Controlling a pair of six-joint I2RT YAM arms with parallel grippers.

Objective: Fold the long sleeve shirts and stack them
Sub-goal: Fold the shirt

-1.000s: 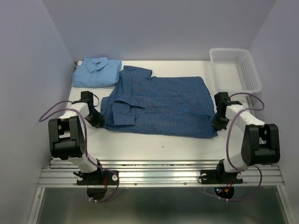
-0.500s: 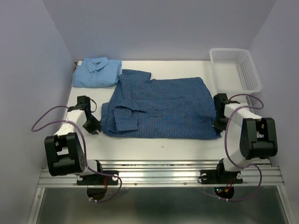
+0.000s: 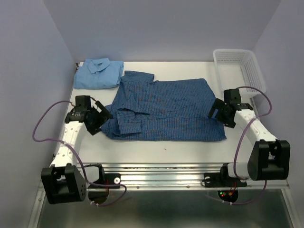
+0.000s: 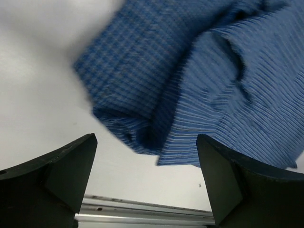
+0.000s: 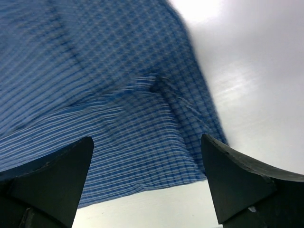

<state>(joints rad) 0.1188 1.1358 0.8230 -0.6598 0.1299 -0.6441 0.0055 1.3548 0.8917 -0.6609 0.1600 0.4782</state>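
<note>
A dark blue checked long sleeve shirt (image 3: 164, 110) lies partly folded across the middle of the white table, its collar end to the left. A light sky blue shirt (image 3: 98, 73) lies folded at the back left. My left gripper (image 3: 98, 118) hangs open by the dark shirt's left edge with nothing between its fingers; its wrist view shows the shirt's folded corner (image 4: 156, 114) beyond the jaws. My right gripper (image 3: 221, 114) is open too, over the shirt's right edge (image 5: 142, 123), and holds nothing.
A white mesh basket (image 3: 240, 70) stands at the back right corner. Bare white table (image 3: 161, 149) lies between the dark shirt and the metal rail at the near edge. Purple walls close in on both sides.
Both grippers have opened and let go of the dark shirt. Both arms have lifted over its ends. The shirt's near edge has shifted slightly.
</note>
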